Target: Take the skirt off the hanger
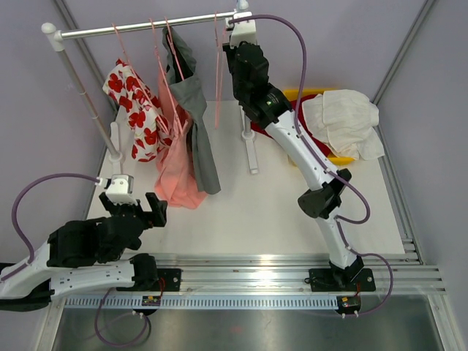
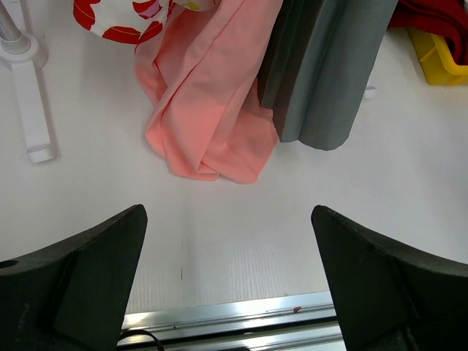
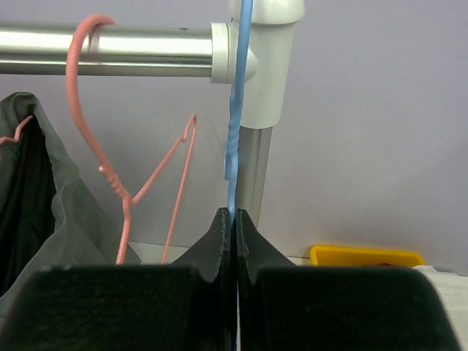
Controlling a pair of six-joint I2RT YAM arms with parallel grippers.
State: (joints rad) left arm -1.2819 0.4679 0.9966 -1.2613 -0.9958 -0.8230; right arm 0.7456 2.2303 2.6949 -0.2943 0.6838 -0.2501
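Observation:
My right gripper (image 1: 234, 31) (image 3: 235, 216) is raised to the right end of the rail (image 1: 146, 26). It is shut on the thin neck of a blue hanger (image 3: 232, 146), and no cloth shows on that hanger. An empty pink hanger (image 1: 218, 73) (image 3: 95, 146) hangs just left of it. Further left hang a grey garment (image 1: 196, 110), a pink garment (image 1: 175, 164) and a white garment with red flowers (image 1: 135, 110). I cannot tell which is the skirt. My left gripper (image 1: 136, 207) (image 2: 228, 219) is open and empty, well above the table in front of the pink garment (image 2: 205, 117).
A yellow bin (image 1: 311, 95) at the back right holds red cloth and a crumpled white cloth (image 1: 344, 121). The rack's white feet (image 1: 251, 150) (image 2: 25, 95) rest on the table. A metal rail (image 1: 278, 267) runs along the near edge.

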